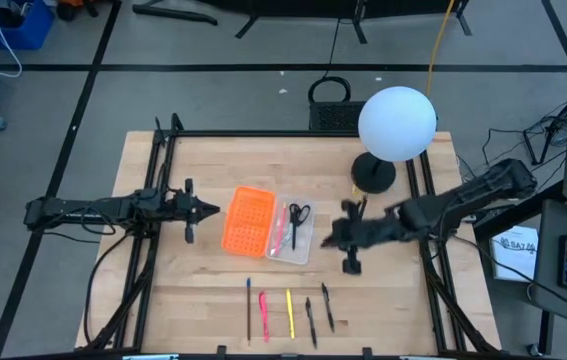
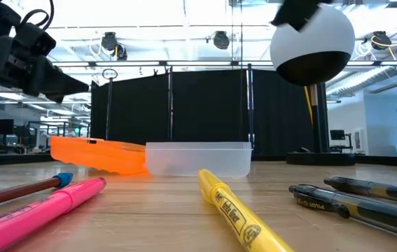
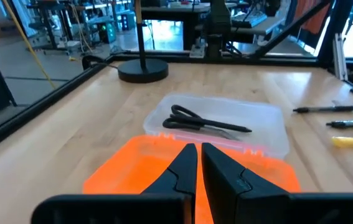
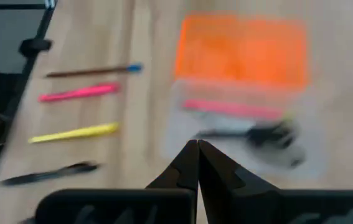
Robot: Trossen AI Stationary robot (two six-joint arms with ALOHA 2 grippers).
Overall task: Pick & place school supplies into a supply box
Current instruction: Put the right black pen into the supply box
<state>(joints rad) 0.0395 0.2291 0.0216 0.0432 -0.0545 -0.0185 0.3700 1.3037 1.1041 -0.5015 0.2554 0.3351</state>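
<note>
The supply box (image 1: 303,246), a shallow clear tray, lies mid-table with black-handled scissors (image 1: 298,213) and a pink pen (image 1: 281,229) inside it. Five more school supplies lie in a row near the front edge: a brown pencil (image 1: 248,310), a pink pen (image 1: 263,316), a yellow one (image 1: 290,313) and two black pens (image 1: 319,312). My right gripper (image 1: 327,240) hangs shut above the table just right of the box, holding nothing (image 4: 198,144). My left gripper (image 1: 215,210) waits shut at the table's left, pointing at the orange piece (image 3: 197,149).
An orange perforated piece (image 1: 248,220) lies against the box's left side. A lamp with a white globe (image 1: 396,122) and a black round base (image 1: 374,175) stands at the far right. Bare wood lies between the box and the pen row.
</note>
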